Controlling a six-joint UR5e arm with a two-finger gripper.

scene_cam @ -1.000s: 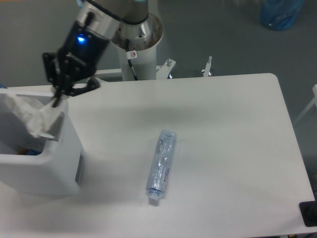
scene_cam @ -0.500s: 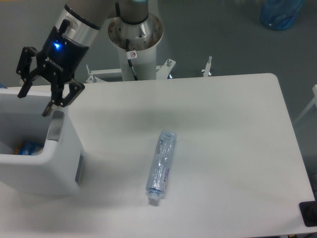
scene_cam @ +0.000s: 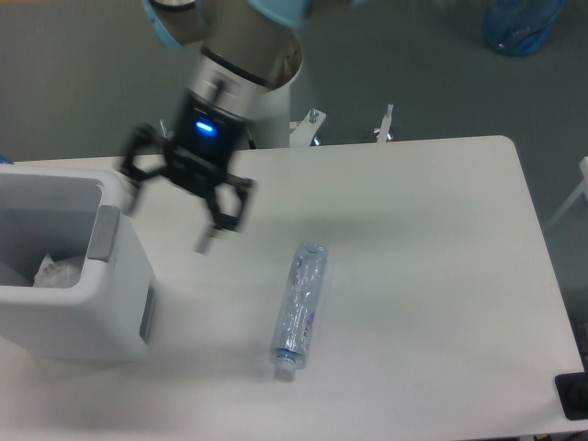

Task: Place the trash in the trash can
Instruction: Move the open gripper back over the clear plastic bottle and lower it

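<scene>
The white table (scene_cam: 413, 230) fills most of the view, its far edge running from the left side to a rounded corner at the upper right. On its left end stands the trash can (scene_cam: 110, 303), a large white boxy bin with a grey patch on the rim wall and another low on its side; its mouth is open to the camera. Above the table's far edge rises the arm (scene_cam: 243, 46), leaning down toward the left-centre of the table, a blue light glowing on its wrist. The hand (scene_cam: 170, 216) hangs over the table just to the right of the bin, its dark fingers (scene_cam: 220, 220) spread wide with nothing between them; the picture is somewhat blurred there. The crushed clear bottle (scene_cam: 299, 303) lies flat on the table, to the right of the hand and nearer the camera, apart from it, with its pale cap pointing toward the near edge and its bluish label along the lower half. The crumpled paper wad (scene_cam: 57, 271) sits inside the bin, low against its right inner side.
</scene>
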